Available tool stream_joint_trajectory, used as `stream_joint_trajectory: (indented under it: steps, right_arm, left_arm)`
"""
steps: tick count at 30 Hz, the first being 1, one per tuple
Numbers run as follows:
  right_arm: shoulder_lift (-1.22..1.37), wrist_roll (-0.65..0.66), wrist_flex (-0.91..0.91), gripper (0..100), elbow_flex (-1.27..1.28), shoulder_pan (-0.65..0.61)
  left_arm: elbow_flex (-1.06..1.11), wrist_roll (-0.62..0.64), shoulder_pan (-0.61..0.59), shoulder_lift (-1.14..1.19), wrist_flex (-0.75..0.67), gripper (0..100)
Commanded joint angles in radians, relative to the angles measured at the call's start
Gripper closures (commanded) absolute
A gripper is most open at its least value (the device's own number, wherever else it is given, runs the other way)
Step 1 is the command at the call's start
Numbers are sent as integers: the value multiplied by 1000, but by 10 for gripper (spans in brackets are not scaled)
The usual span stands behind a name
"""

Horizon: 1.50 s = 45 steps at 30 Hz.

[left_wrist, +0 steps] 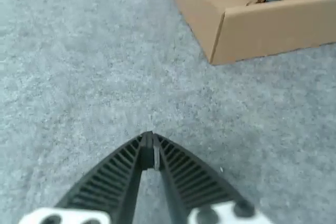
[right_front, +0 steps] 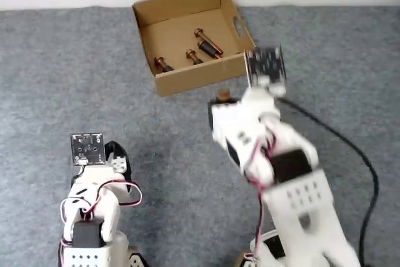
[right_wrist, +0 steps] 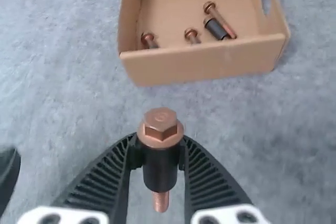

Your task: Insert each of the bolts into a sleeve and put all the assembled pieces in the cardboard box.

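Presently: assembled piece point(right_wrist: 160, 156), a copper hex bolt seated in a black sleeve, upright, clamped by the right gripper point(right_wrist: 157, 145) over the middle of the grey table point(right_front: 50, 60), just short of the cardboard box point(right_wrist: 205, 61) at the far edge.
Three finished pieces point(right_wrist: 218, 24) lie inside.
Handling: clear the near wall, then release low over bare floor, seemingly toward the far wall.
Left gripper point(left_wrist: 149, 150): closed, empty, by the near edge.
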Motion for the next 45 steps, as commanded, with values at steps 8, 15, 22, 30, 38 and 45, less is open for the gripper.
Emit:
stream_joint_trajectory:
  steps: [8,15,22,30,38,45]
  right_arm:
    - [590,71,-217,991,-552,93]
    - [935,296,-430,991,-776,91]
    - [1185,404,-473,991,-994,91]
    - [1386,459,-463,991,-1129,91]
    - [1488,516,-372,987,-1134,91]
    - [1500,520,-288,800,-1137,91]
  left_arm:
    - [-4,-14,-12,-9,146,995]
    - [-4,-12,-12,-9,212,995]
    - [-4,-15,-12,-9,209,995]
    - [-4,-17,-8,-9,215,995]
    - [-4,-17,-9,-9,215,995]
    - [-4,-17,-9,-9,215,995]
